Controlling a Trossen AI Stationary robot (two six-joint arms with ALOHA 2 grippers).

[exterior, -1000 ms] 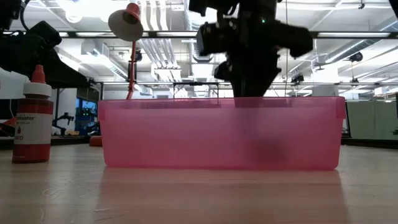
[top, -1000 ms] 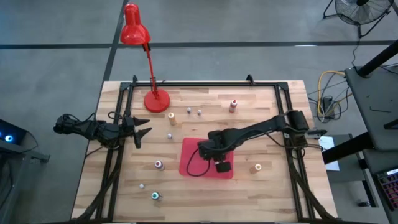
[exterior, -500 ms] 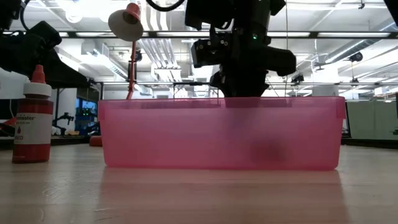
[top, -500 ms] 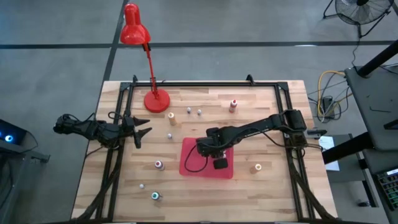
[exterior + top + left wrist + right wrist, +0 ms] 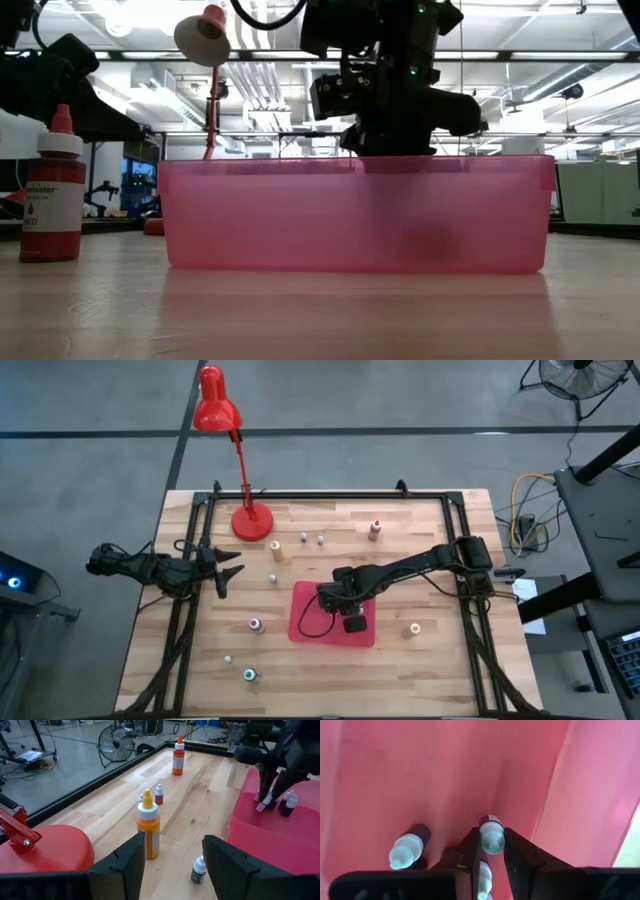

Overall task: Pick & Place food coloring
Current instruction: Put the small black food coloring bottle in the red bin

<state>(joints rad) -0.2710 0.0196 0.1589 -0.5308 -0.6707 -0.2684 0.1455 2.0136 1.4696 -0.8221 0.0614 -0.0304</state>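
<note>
The food coloring is small bottles scattered over the wooden table: an orange one (image 5: 275,548), a red-topped one (image 5: 375,528), a pink-topped one (image 5: 256,624), a green-topped one (image 5: 250,675), a tan one (image 5: 414,629). My right gripper (image 5: 330,600) reaches down into the pink tray (image 5: 300,592) and is shut on a tiny white-capped bottle (image 5: 491,840). Two more white-capped bottles (image 5: 405,854) stand on the tray floor beside it. My left gripper (image 5: 228,573) waits open at the table's left side, touching nothing. My right gripper pinches the tiny bottle's white cap (image 5: 492,843) between its two fingers (image 5: 470,852), coming from above and pointing down. The bottle stands upright below the fingers, near the tray's wall. I cannot tell whether its base rests on the tray floor.
A red desk lamp's base (image 5: 252,520) stands at the far left of the table. A black frame (image 5: 330,494) runs round the table's edges. A red bottle (image 5: 52,190) stands left of the tray (image 5: 300,215) in the low view. Several tiny bottles (image 5: 305,540) lie between lamp and tray.
My right gripper has moved a little lower inside the tray and has then held still. The left arm has kept still.
</note>
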